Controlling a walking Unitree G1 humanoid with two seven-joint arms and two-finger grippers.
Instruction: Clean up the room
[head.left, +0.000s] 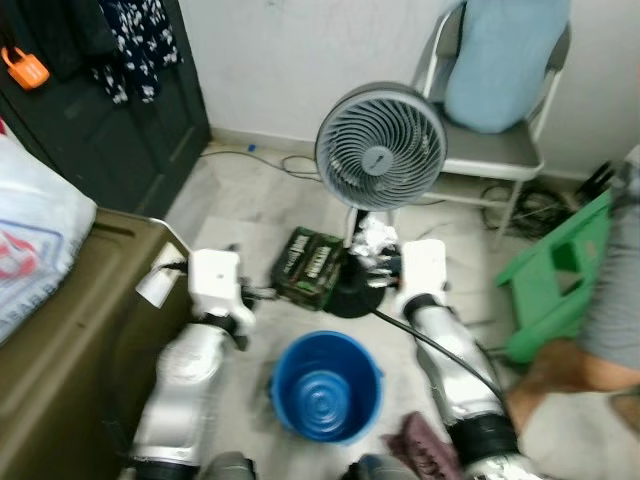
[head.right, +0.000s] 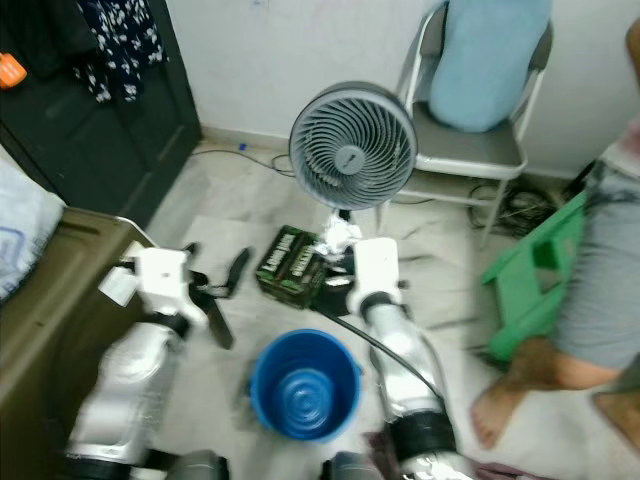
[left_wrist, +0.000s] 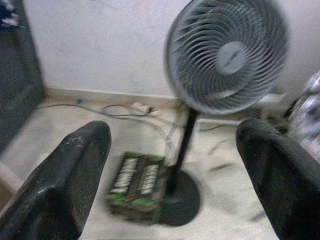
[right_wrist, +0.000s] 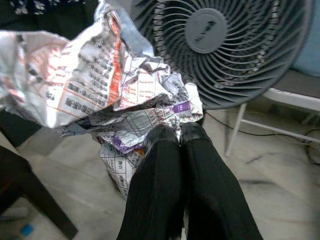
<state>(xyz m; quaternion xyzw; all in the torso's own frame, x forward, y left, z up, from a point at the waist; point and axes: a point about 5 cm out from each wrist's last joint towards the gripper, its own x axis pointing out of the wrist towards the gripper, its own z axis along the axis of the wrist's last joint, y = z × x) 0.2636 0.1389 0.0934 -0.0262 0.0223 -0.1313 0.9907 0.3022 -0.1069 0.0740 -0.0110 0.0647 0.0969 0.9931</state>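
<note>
1. While the right claw (right_wrist: 172, 137) has its two black fingers pressed together on a crumpled printed wrapper (right_wrist: 100, 95), that piece of litter sits at the centre of the left eye frame, just in front of the grey fan (head.left: 381, 147) and to the right of the green carton (head.left: 312, 265) on the floor.
2. Below it, at lower centre of the frame, stands the blue bucket (head.left: 327, 386), likely the place for rubbish.
3. To do this step well, I would keep the grip firm, since only a corner of the wrapper seems pinched, and bring the arm back over the bucket's mouth before letting go.
4. Steer clear of the fan's stand and its cable while pulling back.
5. Left claw (left_wrist: 172, 170) is spread wide and holds nothing, at left centre of the frame, pointing at the carton.
6. A person's bare leg (head.right: 520, 385) stands at the lower right, beside a green stool (head.left: 555, 275); swing wide of it.
</note>
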